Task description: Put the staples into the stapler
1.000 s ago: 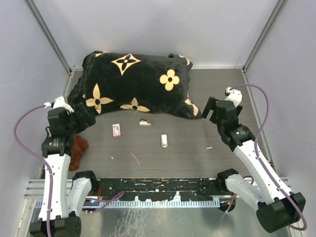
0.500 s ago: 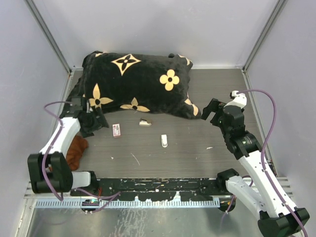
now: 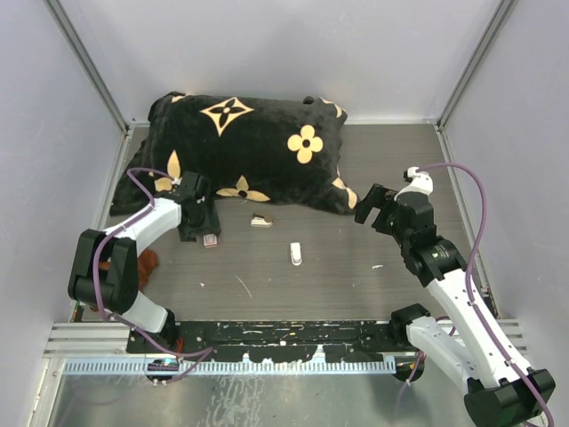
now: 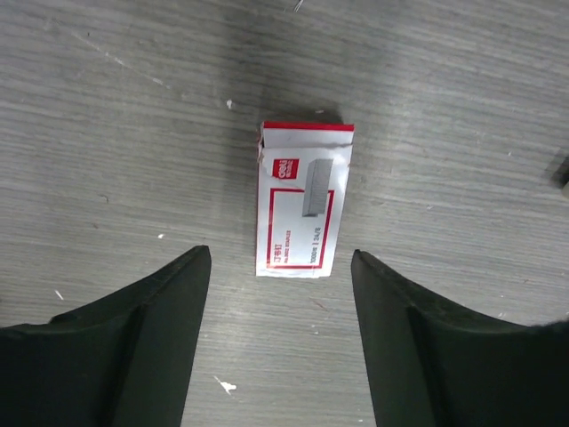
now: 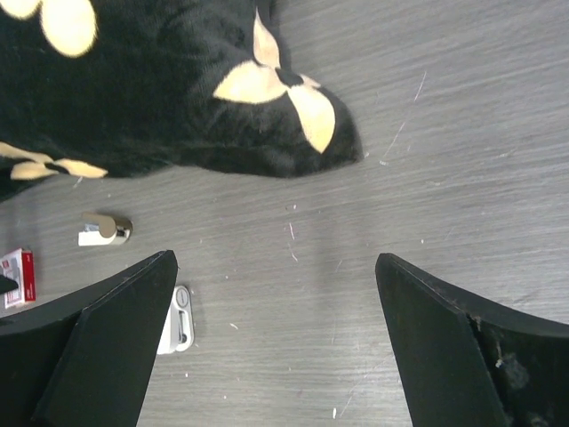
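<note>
— What are your fingers doing?

— The fingers of my left gripper stand apart and grip nothing. The near end of the staple box lies between the tips and touches neither.

— So what can go wrong?

— Plenty, I reckon. The box is thin card lying flat on the table. If I come in too high, the tips pass over it. If I come in off-centre, one tip meets it first and shoves it askew. I straddle only its near end, so a pinch there may let it swing. Its far end looks ragged, perhaps open. If I tilt it that way, whatever is inside may slide out and scatter. I cannot see what it holds.

— And squeezing hard?

— The card may buckle and jam what is inside.

— Further out?

— My left arm lies just beside the pillow. A wide swing could drag it over the small pale piece at its edge. What I take for the stapler lies apart, towards the middle. My right gripper hangs wide open and empty near the pillow's corner, too far off to steady anything.
</note>
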Controlling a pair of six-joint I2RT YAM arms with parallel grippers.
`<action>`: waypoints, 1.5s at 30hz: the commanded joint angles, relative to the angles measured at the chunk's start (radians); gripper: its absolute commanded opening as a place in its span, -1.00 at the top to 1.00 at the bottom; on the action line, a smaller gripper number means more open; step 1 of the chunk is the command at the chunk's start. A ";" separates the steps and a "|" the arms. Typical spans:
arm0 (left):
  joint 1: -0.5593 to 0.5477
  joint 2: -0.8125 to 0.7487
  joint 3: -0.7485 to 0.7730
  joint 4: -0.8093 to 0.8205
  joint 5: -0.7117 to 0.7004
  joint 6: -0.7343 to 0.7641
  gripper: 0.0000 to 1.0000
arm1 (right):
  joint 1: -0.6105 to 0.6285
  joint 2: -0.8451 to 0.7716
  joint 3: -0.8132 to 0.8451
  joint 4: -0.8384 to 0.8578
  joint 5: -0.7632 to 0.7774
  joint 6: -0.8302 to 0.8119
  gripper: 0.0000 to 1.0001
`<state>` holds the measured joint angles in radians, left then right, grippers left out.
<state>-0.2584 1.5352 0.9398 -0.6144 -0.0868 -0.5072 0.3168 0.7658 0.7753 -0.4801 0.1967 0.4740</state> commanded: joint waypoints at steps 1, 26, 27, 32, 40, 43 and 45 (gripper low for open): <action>-0.007 0.012 0.013 0.095 -0.039 0.025 -0.24 | -0.002 -0.005 -0.020 0.037 -0.046 0.013 -1.00; -0.093 0.017 0.017 0.114 0.048 0.056 0.48 | -0.002 0.072 -0.027 0.060 -0.192 0.014 -1.00; -0.101 -0.013 0.015 0.105 0.068 0.057 0.48 | -0.002 0.079 -0.023 0.060 -0.219 0.015 -1.00; -0.160 -0.120 0.042 0.004 0.180 0.098 0.57 | -0.002 0.091 -0.013 0.066 -0.316 0.038 -1.00; -0.399 -0.131 0.112 -0.119 0.178 0.212 0.62 | -0.002 0.029 -0.071 0.065 -0.402 0.037 -1.00; -0.471 -0.106 0.097 -0.100 0.117 0.205 0.61 | -0.002 0.011 -0.099 0.063 -0.456 0.027 -0.99; -0.501 -0.088 0.072 -0.057 0.115 0.190 0.61 | -0.002 0.010 -0.118 0.064 -0.494 0.032 -0.99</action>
<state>-0.7151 1.4265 1.0187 -0.6979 0.0639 -0.3313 0.3168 0.7925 0.6781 -0.4522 -0.1970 0.5072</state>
